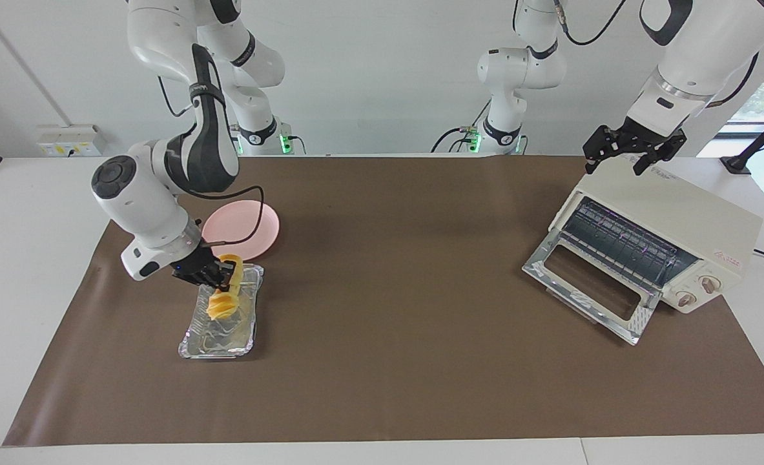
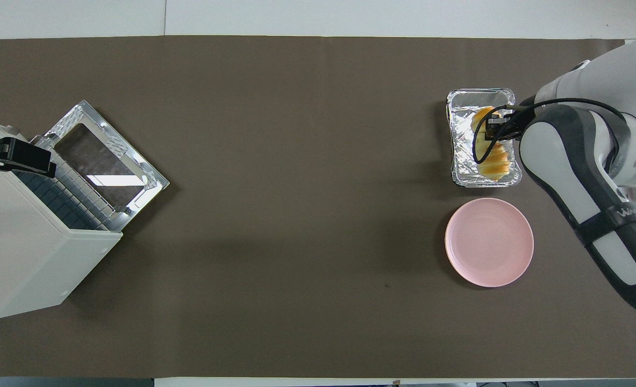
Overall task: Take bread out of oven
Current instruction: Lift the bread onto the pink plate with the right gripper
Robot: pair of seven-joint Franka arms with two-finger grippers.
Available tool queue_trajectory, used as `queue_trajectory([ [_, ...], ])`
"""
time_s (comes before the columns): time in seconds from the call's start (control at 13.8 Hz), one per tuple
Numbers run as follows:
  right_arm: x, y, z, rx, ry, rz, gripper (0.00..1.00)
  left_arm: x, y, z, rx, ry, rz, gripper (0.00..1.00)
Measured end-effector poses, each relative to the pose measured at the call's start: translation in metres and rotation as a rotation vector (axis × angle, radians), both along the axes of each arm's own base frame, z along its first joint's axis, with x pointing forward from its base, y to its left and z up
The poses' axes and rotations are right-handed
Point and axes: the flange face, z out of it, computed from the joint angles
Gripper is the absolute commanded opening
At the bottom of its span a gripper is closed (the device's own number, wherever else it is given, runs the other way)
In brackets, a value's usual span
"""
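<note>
The golden-yellow bread (image 1: 225,294) (image 2: 494,151) hangs tilted from my right gripper (image 1: 217,273) (image 2: 498,128), which is shut on its upper end and holds it just above the silver foil tray (image 1: 216,334) (image 2: 463,134). The cream-white oven (image 1: 669,227) (image 2: 22,247) stands at the left arm's end of the table with its glass door (image 1: 591,284) (image 2: 102,161) folded down and its rack bare. My left gripper (image 1: 633,150) (image 2: 11,157) waits just over the oven's top edge.
A round pink plate (image 1: 244,227) (image 2: 488,242) lies beside the foil tray, nearer to the robots. A brown mat (image 1: 388,290) covers the table.
</note>
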Motion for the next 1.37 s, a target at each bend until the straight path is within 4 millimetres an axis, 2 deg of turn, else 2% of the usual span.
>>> queue_trajectory([
  [0.14, -0.023, 0.016, 0.005, -0.009, 0.048, -0.033, 0.00, 0.000, 0.000, 0.000, 0.000, 0.000, 0.000, 1.00],
  [0.36, -0.067, 0.058, 0.004, -0.035, 0.097, -0.069, 0.00, 0.000, 0.000, 0.000, 0.000, 0.000, 0.000, 1.00],
  [0.51, -0.097, 0.065, -0.003, -0.053, 0.127, -0.077, 0.00, 0.000, 0.000, 0.000, 0.000, 0.000, 0.000, 1.00],
  [0.87, -0.144, 0.041, -0.042, -0.076, 0.176, -0.116, 0.00, 0.000, 0.000, 0.000, 0.000, 0.000, 0.000, 1.00],
  [1.08, -0.152, 0.025, -0.051, -0.074, 0.160, -0.120, 0.00, 0.000, 0.000, 0.000, 0.000, 0.000, 0.000, 1.00],
  [1.37, -0.158, -0.019, -0.069, -0.062, 0.123, -0.077, 0.00, 0.000, 0.000, 0.000, 0.000, 0.000, 0.000, 1.00],
])
